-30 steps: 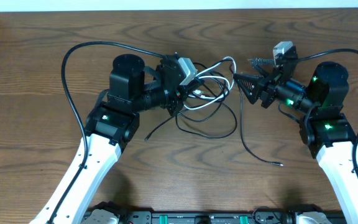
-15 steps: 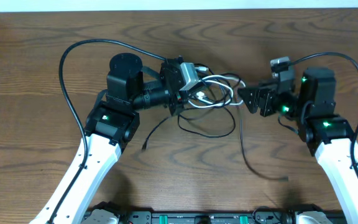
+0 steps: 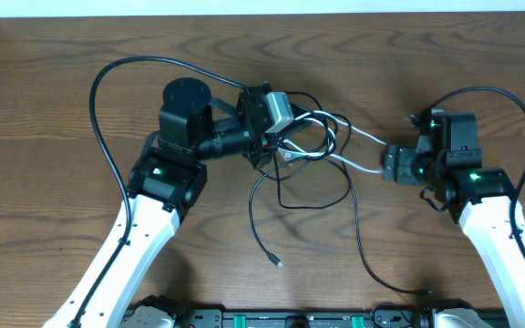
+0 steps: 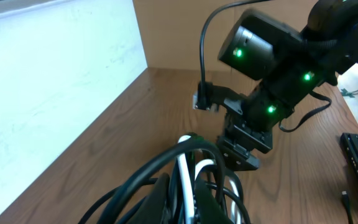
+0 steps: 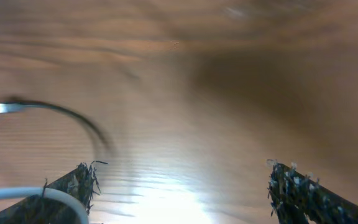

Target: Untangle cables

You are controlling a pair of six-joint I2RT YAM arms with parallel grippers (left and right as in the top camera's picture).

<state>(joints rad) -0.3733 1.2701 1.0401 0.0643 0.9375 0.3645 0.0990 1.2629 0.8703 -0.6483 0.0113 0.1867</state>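
The cables (image 3: 313,150) lie as a tangle of thin black cords and one white cord at the table's middle. My left gripper (image 3: 283,138) is shut on the bundle. In the left wrist view its dark fingers (image 4: 165,198) pinch the white cord (image 4: 184,177) with black cords (image 4: 148,177) looped around them. The white cord (image 3: 365,169) runs right, stretched, to my right gripper (image 3: 388,166). That gripper (image 5: 185,186) is open with bare wood between its fingers (image 5: 297,193). A white cord (image 5: 17,196) curls by its left finger.
Loose black cord ends trail toward the front (image 3: 276,262) and the front right (image 3: 427,293). Each arm carries a thick black fixed cable (image 3: 108,118). A pale wall (image 4: 48,93) stands along the table's far edge. The right arm (image 4: 272,68) faces the left wrist camera.
My right gripper has pulled back to the right and toward the front while opening wider. The white cord stretched out, and loose black ends swung toward the front. The left gripper stayed shut.
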